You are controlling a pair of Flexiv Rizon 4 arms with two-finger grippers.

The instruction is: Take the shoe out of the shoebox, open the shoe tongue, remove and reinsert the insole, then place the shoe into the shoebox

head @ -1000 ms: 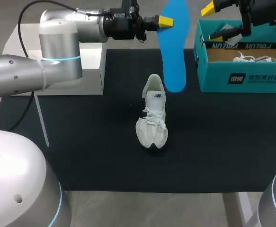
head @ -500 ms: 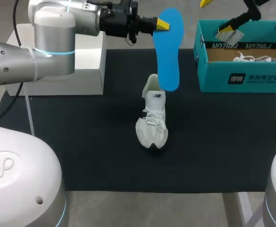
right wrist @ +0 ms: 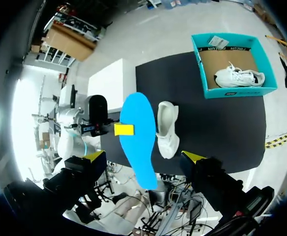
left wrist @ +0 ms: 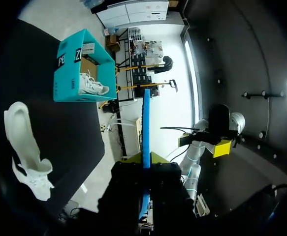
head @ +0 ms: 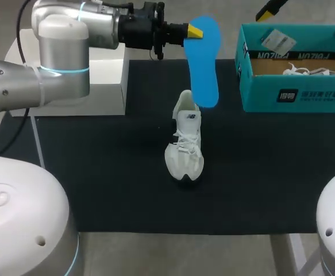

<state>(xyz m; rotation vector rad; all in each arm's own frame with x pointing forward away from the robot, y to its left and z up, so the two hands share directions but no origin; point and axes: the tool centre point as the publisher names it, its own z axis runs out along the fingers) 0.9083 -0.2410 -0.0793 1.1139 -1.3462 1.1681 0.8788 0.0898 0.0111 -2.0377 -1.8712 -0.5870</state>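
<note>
The blue insole (head: 204, 63) hangs lengthwise above the heel of the white shoe (head: 185, 144), which stands upright on the black mat. My left gripper (head: 194, 30) is shut on the insole's upper end; in the left wrist view the insole (left wrist: 145, 123) shows edge-on between the fingers. The teal shoebox (head: 293, 95) at the back right holds a second white shoe (head: 308, 71). My right gripper (right wrist: 143, 157) stands open high above the table, holding nothing, with the shoe (right wrist: 167, 129) and the shoebox (right wrist: 232, 93) far below it. Only one of its fingertips (head: 269, 8) shows in the head view.
A white block (head: 112, 80) stands at the back left of the black mat (head: 98, 172), under my left arm. A paper tag (head: 276, 40) lies against the shoebox's back wall. Open mat surrounds the shoe.
My left arm has carried the insole a little to the left, over the shoe's heel. My right gripper has risen away from the shoebox, almost out of the head view.
</note>
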